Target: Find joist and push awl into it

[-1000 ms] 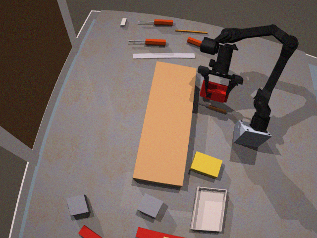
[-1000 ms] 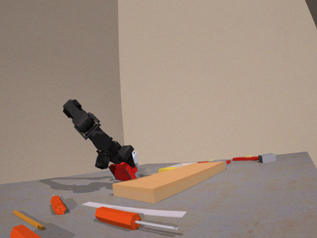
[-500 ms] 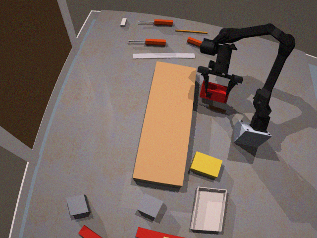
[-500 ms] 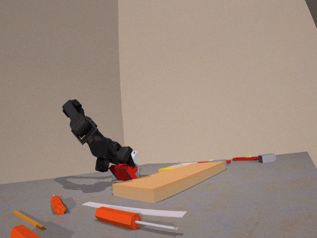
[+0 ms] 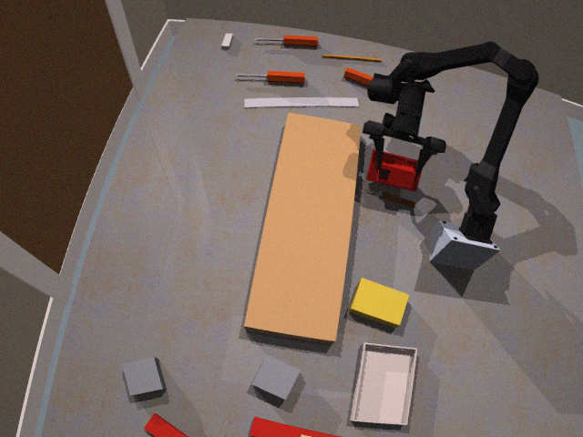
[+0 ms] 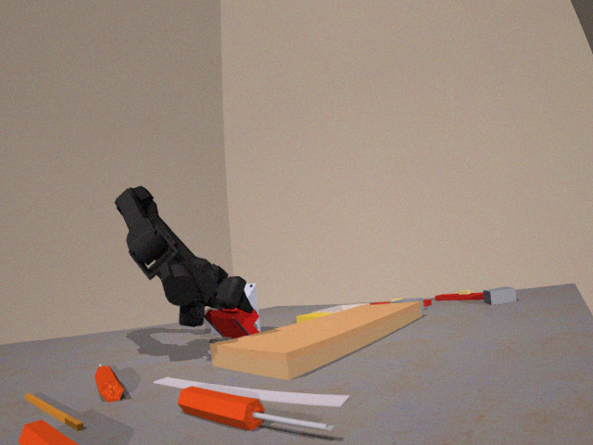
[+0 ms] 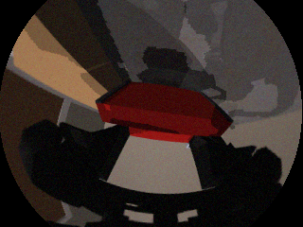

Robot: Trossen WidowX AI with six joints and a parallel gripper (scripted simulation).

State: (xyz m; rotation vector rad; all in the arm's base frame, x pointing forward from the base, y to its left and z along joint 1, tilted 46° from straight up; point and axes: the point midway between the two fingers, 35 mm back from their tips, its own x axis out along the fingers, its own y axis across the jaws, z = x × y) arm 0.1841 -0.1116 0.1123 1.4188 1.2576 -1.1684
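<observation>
My gripper [image 5: 398,163] [image 6: 233,311] [image 7: 161,128] is shut on the red stud finder [image 5: 393,172] [image 6: 229,323] [image 7: 163,111]. It holds the stud finder tilted, a little above the table. This is just off the right edge of the tan floor panel [image 5: 306,220] [image 6: 316,342] [image 7: 43,66], near the panel's far end. A thin brown-handled tool [image 5: 399,201], which looks like the awl, lies in the shadow under the gripper. The white tray [image 5: 389,347] stands past the panel's near right corner and holds nothing.
A yellow block [image 5: 379,301] lies between the tray and the arm's base [image 5: 459,247]. Two orange screwdrivers [image 5: 287,40] [image 5: 284,76], a white strip [image 5: 301,102], an orange pencil [image 5: 352,57] and an orange stub [image 5: 357,76] lie beyond the panel. Two grey blocks [image 5: 142,376] [image 5: 275,377] and red pieces [image 5: 282,428] lie at the near edge.
</observation>
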